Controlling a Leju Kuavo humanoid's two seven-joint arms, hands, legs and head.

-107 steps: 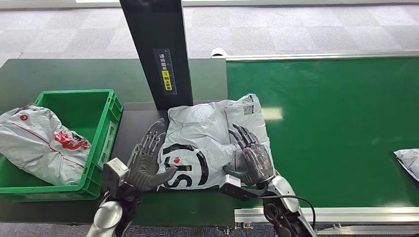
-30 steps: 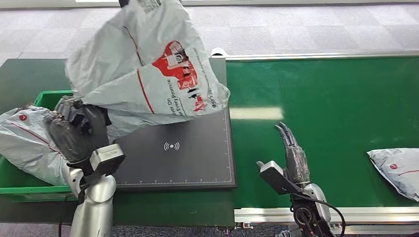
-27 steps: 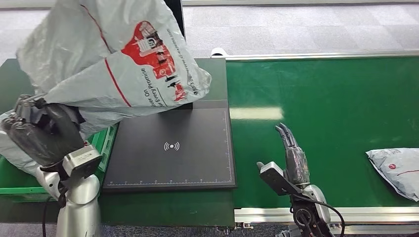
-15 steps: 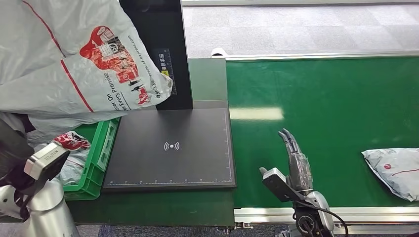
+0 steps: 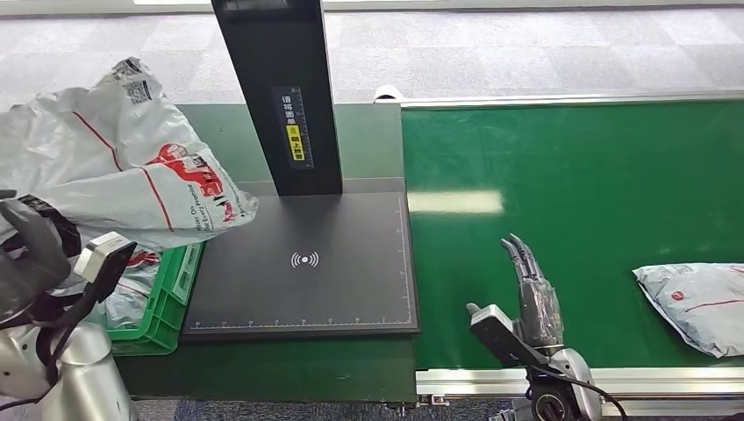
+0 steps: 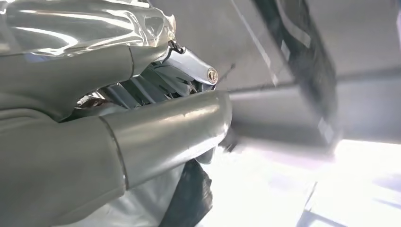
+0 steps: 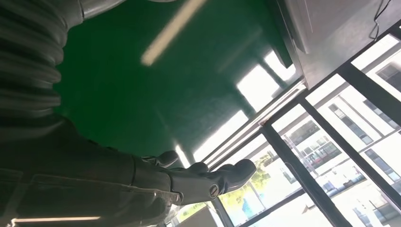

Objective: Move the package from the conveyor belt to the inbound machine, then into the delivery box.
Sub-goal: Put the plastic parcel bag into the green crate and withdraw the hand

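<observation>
A grey plastic package (image 5: pixel 123 175) with red print hangs at the left, over the green delivery box (image 5: pixel 180 281). My left hand (image 5: pixel 26 263) grips its lower edge. In the left wrist view the thumb and fingers of that hand (image 6: pixel 142 137) close on the shiny plastic of the package (image 6: pixel 71 19). The inbound machine's black scan plate (image 5: pixel 303 263) is bare, with its black post (image 5: pixel 281 96) behind it. My right hand (image 5: pixel 531 294) is held edge-up over the front of the green conveyor belt (image 5: pixel 570 175), fingers straight, holding nothing. The right wrist view shows the hand (image 7: pixel 142 184) above the belt (image 7: pixel 142 94).
A second grey package (image 5: pixel 693 303) lies on the belt at the far right. Another package (image 5: pixel 132 289) lies inside the green box, partly hidden under the held one. The belt's metal rail (image 5: pixel 614 379) runs along the front edge.
My left arm has swung the package left and up from the scan plate to over the green box. The package on the belt has drifted slightly left. My right hand has moved right, from the package to over the belt.
</observation>
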